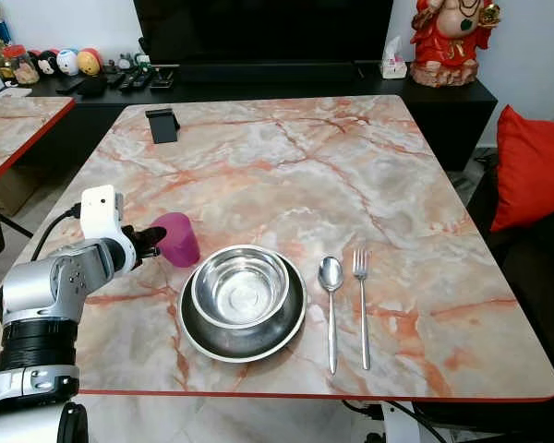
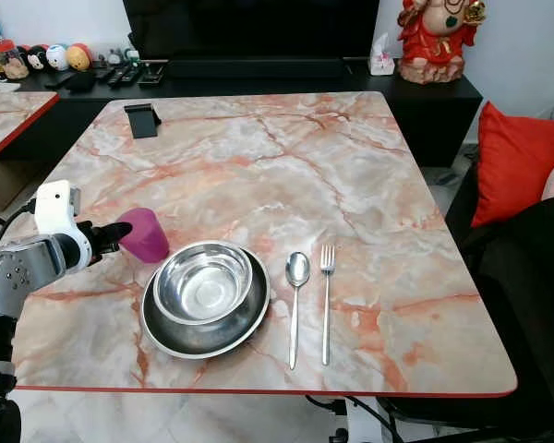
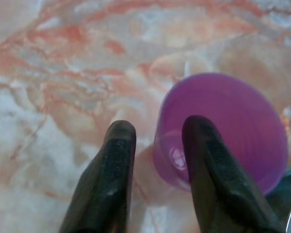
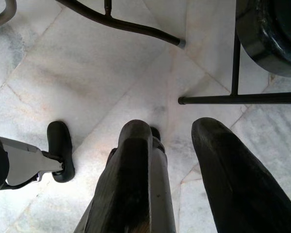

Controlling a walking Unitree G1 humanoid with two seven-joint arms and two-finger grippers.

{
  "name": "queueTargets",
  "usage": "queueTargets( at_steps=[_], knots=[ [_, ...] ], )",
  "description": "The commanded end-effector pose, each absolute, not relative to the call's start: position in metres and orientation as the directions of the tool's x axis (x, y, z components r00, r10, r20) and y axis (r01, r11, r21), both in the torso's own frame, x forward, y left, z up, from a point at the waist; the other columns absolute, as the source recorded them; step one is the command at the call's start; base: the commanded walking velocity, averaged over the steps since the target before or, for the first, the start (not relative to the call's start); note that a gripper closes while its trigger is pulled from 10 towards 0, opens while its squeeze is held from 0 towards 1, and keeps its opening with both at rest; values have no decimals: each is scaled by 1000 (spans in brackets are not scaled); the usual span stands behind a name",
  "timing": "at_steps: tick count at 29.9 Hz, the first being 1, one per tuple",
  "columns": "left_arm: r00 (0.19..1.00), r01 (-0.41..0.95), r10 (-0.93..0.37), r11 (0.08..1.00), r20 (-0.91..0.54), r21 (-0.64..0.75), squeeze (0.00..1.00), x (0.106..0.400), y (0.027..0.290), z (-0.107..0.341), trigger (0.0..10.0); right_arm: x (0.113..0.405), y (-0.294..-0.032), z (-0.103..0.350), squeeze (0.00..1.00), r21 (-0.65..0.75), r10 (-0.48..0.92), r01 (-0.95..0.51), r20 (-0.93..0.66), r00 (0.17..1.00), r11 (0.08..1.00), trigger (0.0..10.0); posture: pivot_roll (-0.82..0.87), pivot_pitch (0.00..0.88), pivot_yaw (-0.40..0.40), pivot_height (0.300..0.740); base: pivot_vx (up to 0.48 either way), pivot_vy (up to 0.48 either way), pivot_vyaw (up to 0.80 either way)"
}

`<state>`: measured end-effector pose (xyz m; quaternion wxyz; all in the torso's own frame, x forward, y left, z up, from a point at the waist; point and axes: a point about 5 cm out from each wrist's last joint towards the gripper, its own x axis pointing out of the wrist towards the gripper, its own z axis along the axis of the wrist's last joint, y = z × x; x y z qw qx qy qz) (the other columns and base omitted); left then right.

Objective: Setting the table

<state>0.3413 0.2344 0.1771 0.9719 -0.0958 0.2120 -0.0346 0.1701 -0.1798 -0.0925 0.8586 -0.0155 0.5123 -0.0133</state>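
Where the marbled table [image 1: 286, 157] with its red edge runs toward the robot, the near side carries one place setting: a dark round plate [image 1: 243, 330] with a shiny steel bowl [image 1: 240, 286] seated in it; just right of the plate a spoon [image 1: 331, 309], bowl end far, handle near; just right of the spoon a fork [image 1: 362, 305], tines far, the two lying roughly parallel and apart. At the plate's far-left rim stands a purple cup [image 1: 178, 239], mouth up, narrower base on the tabletop, close to the plate; whether the two touch cannot be told. Left gripper [image 1: 153, 243]: at the cup's left side, arm reaching in from the near left; in the left wrist view its two black fingers [image 3: 117, 170] stand parted, one finger crossing in front of the cup [image 3: 223, 128], the other over bare marble; nothing is clamped between them, and contact with the cup cannot be told. Right gripper [image 4: 184, 145]: hanging below table level over pale floor tiles [image 4: 87, 73], fingers parted, nothing between them, dark table legs [image 4: 233, 99] close by. Far left of the tabletop: a small black stand [image 1: 162, 124]. Beyond the table: a low black cabinet [image 1: 443, 97] bearing a red figurine [image 1: 451, 39], a tissue box [image 1: 393, 63], remote controls [image 1: 134, 78] and small painted balls [image 1: 78, 61]. Far right: a red cushion [image 1: 534, 166] on dark seating. Left: the corner of a second marbled table [image 1: 14, 125].
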Motion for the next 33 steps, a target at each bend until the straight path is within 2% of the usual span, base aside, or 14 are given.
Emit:
queueTargets(
  at_steps=[1, 2, 3, 11, 16, 20, 21, 22, 26, 28, 31, 33],
  knots=[
    [929, 42, -106, 982, -354, -184, 71, 345, 232, 190, 10000, 168, -178, -94, 0, -42, -33, -10, -885, 465, 999, 10000, -41, 0, 43, 707, 0, 0, 0],
    [930, 46, -109, 982, -352, -183, 71, 345, 232, 190, 10000, 168, -178, -94, 0, -42, -32, -11, -885, 465, 999, 10000, -41, 0, 43, 707, 0, 0, 0],
    [929, 47, -111, 982, -352, -184, 0, 345, 232, 190, 10000, 168, -178, -94, 0, -42, -32, -11, -885, 465, 999, 10000, -42, 0, 43, 707, 0, 0, 0],
    [934, 53, -117, 979, -337, -195, 0, 346, 229, 190, 10000, 168, -178, -94, 0, -43, -31, -16, -885, 465, 999, 10000, -45, 0, 43, 707, 0, 0, 0],
    [978, 63, -98, 981, -185, -184, 0, 346, 234, 214, 10000, 168, -178, -94, 0, -44, -32, -15, -885, 465, 999, 10000, -45, 0, 43, 707, 0, 0, 0],
    [998, 50, -49, 998, 34, -47, 0, 339, 242, 238, 10000, 168, -178, -94, 0, -44, -33, -11, -885, 465, 999, 10000, -46, 0, 41, 707, 0, 0, 0],
    [998, 50, -49, 998, 34, -47, 0, 339, 242, 238, 10000, 168, -178, -94, 0, -44, -33, -11, -885, 465, 999, 10000, -46, 0, 41, 707, 0, 0, 0],
    [992, 32, -35, 999, 121, 31, 0, 333, 244, 244, 10000, 168, -179, -94, 0, -45, -34, -12, -885, 464, 999, 10000, -40, 0, 38, 707, 0, 0, 0],
    [976, -40, 8, 989, 218, 145, 0, 318, 247, 236, 10000, 167, -179, -94, 0, -49, -41, -5, -884, 465, 999, 10000, -47, 0, 38, 707, 0, 0, 0],
    [974, -61, 29, 989, 226, 138, 0, 314, 248, 231, 10000, 167, -179, -94, 0, -49, -43, -2, -884, 466, 999, 10000, -47, 0, 38, 707, 0, 0, 0],
    [952, -170, 122, 973, 279, 154, 0, 294, 248, 210, 10000, 166, -180, -94, 0, -52, -50, 9, -879, 474, 999, 10000, -50, 0, 32, 707, 0, 0, 0],
    [948, -182, 126, 968, 291, 174, 0, 290, 246, 207, 10000, 166, -180, -94, 0, -53, -52, 12, -878, 476, 999, 10000, -50, 0, 32, 707, 0, 0, 0]
  ],
)
